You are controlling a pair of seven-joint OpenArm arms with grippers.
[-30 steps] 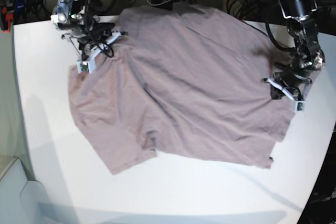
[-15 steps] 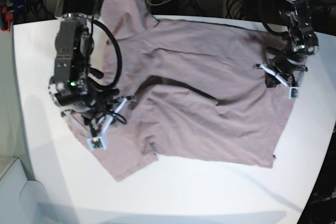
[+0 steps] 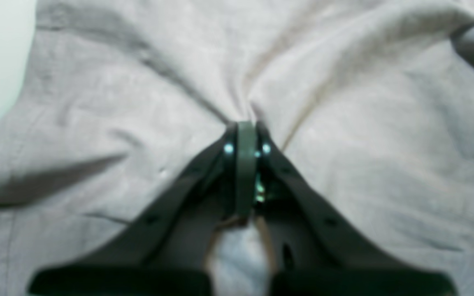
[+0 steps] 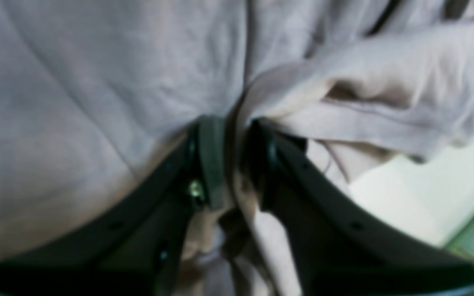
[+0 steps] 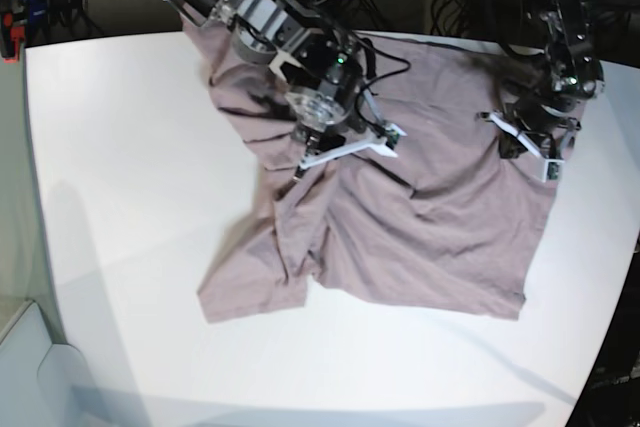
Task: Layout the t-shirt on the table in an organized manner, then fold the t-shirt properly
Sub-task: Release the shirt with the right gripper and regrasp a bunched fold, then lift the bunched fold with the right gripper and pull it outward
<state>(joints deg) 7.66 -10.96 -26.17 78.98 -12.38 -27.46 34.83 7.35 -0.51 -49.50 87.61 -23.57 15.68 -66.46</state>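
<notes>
T-shirt (image 5: 420, 217) pinched in left gripper (image 3: 245, 127) jaws

Both wrist views are showing blurred cloth; the right tool (image 4: 231, 135) is hiding part of the t-shirt (image 5: 440, 217), and its bunched folds are covering the table (image 5: 130, 177).

There was one t-shirt (image 5: 420, 217) on one desk (image 5: 120, 197), with two end effectors, left (image 5: 527, 145) and right (image 5: 340, 152).

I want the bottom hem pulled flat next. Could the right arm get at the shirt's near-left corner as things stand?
Probably yes: that corner lies bare on the table, but the right tool has cloth from the t-shirt between its jaws.
</notes>
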